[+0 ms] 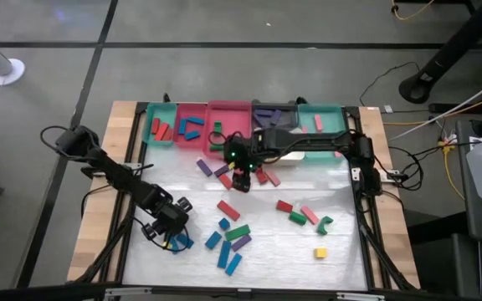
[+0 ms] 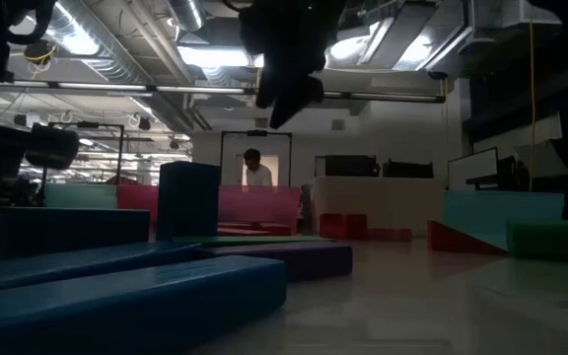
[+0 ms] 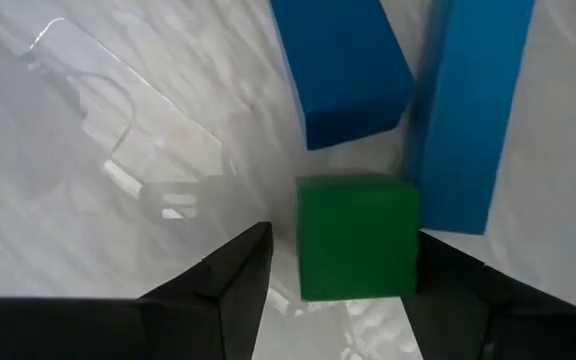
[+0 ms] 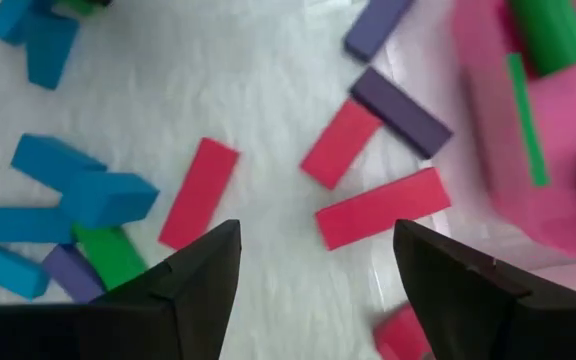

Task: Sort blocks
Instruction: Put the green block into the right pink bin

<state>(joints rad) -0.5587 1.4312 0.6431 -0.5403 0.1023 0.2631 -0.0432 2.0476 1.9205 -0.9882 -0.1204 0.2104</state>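
Many small blocks lie scattered on the white table top (image 1: 341,259). My left gripper (image 1: 170,234) is low at the near left, open and pointing down. In its wrist view, my left gripper (image 3: 343,232) has a green cube block (image 3: 356,235) between its fingers, with two blue blocks (image 3: 343,70) (image 3: 468,110) just beyond. My right gripper (image 1: 241,182) hangs open above the middle far part of the table. My right gripper (image 4: 316,228) is over red blocks (image 4: 383,208) (image 4: 200,192) and a purple block (image 4: 400,112) and holds nothing. My left gripper stands astride the green cube block, which rests flat on the table. One finger (image 3: 458,290) is right beside the block's side (image 3: 408,240), and the other finger (image 3: 238,280) stands clear of it. I cannot tell whether the near finger touches the block.
A row of trays runs along the far edge: teal (image 1: 161,125), two pink (image 1: 228,113), black (image 1: 274,113) and teal (image 1: 325,113), some holding blocks. More loose blocks lie near the middle (image 1: 233,238) and right (image 1: 304,215), plus a yellow one (image 1: 320,252). A person (image 2: 256,170) stands in the room behind.
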